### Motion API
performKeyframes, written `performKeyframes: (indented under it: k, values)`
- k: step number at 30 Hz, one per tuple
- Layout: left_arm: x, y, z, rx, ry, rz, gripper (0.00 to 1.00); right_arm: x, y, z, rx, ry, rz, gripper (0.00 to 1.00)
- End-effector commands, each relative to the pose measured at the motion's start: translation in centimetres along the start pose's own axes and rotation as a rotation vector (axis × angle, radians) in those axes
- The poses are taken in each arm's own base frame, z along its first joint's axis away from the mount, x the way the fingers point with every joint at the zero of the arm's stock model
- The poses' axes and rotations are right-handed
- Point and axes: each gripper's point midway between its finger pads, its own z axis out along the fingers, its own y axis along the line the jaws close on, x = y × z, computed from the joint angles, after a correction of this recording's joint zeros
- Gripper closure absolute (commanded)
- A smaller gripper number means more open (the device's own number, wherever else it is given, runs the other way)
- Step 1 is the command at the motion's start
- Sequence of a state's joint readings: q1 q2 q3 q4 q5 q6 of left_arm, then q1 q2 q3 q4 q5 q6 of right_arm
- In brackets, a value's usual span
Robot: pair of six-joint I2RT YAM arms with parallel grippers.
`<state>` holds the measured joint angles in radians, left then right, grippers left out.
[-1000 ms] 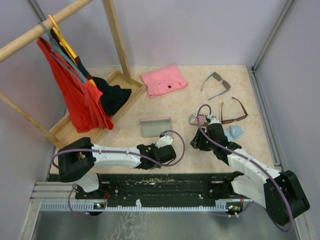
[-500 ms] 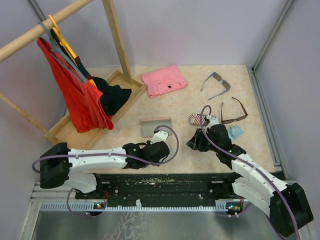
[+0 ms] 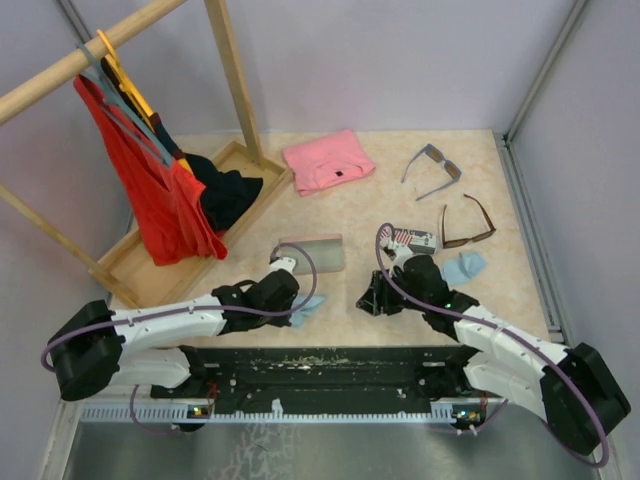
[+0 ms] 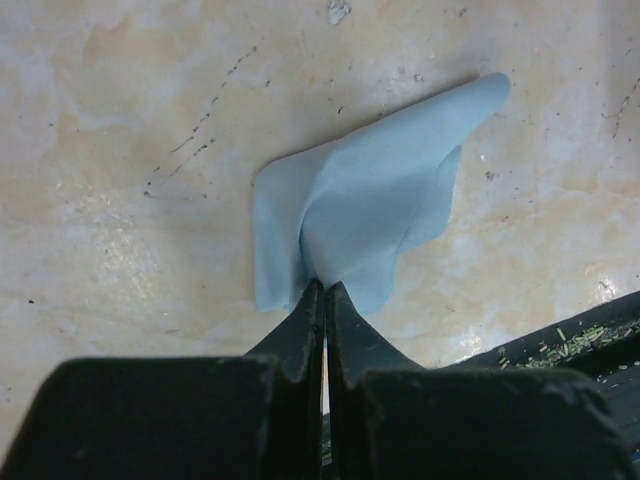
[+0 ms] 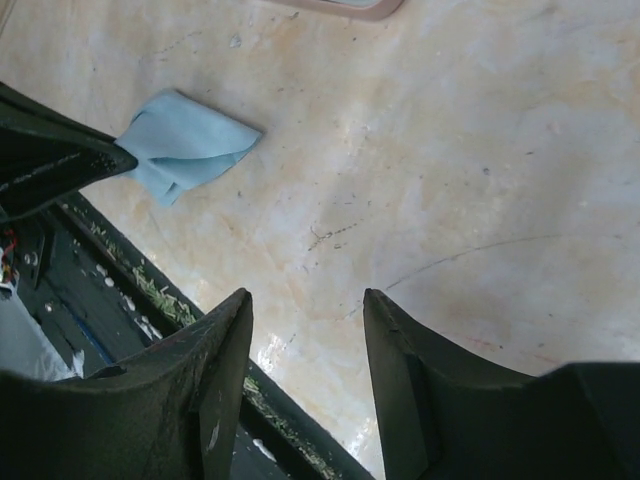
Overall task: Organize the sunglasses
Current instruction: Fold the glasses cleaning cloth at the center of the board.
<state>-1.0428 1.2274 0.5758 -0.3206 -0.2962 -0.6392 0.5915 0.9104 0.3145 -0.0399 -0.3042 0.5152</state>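
Since a second earlier, the left gripper (image 3: 290, 302) had been carried leftward along the near side of the tabletop (image 3: 360, 205), away from the right end of the oblong case (image 3: 312, 252). It was seen clamped on a fold of a light blue cloth (image 4: 370, 215), with the fabric pinched at the tips of its closed fingers. The right gripper (image 5: 307, 305) had been drawn back from the flag-patterned case (image 3: 410, 238), which was left uncovered. Its fingers stood apart with nothing between them.

The sunglasses had not been moved. The grey-blue sunglasses (image 3: 432, 170) lay near the far right corner. The brown sunglasses (image 3: 468, 225) lay nearer, beside the flag-patterned case and close to the right wall. A second cloth (image 3: 463, 267) lay near them.

Open tabletop was seen between the two grippers and beyond the oblong case. The near edge was bounded by the black rail (image 3: 320, 360), close behind both grippers.

In the right wrist view the oblong case was cut off at the top edge. Whether the pinched cloth was lifted off the surface could not be told.
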Motion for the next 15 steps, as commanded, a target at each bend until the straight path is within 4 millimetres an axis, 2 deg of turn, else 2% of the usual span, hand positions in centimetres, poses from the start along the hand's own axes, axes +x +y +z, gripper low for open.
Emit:
performKeyframes:
  k: [1,5,9,11,15]
  values:
    - [-0.2,0.0,0.1,0.046,0.003,-0.032,1.0,-3.4,2.8,1.1,-0.084,-0.113,-0.132,0.5]
    - [-0.1,1.5,0.6,0.0,0.018,-0.06,1.0,-5.9,3.9,1.8,-0.122,-0.244,-0.223,0.48]
    - [-0.5,2.0,0.8,0.016,0.002,-0.084,1.0,-8.3,6.0,2.0,-0.211,-0.364,-0.325,0.47]
    - [-0.8,2.4,0.9,0.02,-0.006,-0.095,1.0,-9.0,7.0,2.2,-0.238,-0.42,-0.424,0.47]
    - [-1.1,3.0,1.3,0.024,-0.009,-0.105,1.0,-9.4,8.4,2.9,-0.27,-0.404,-0.606,0.49]
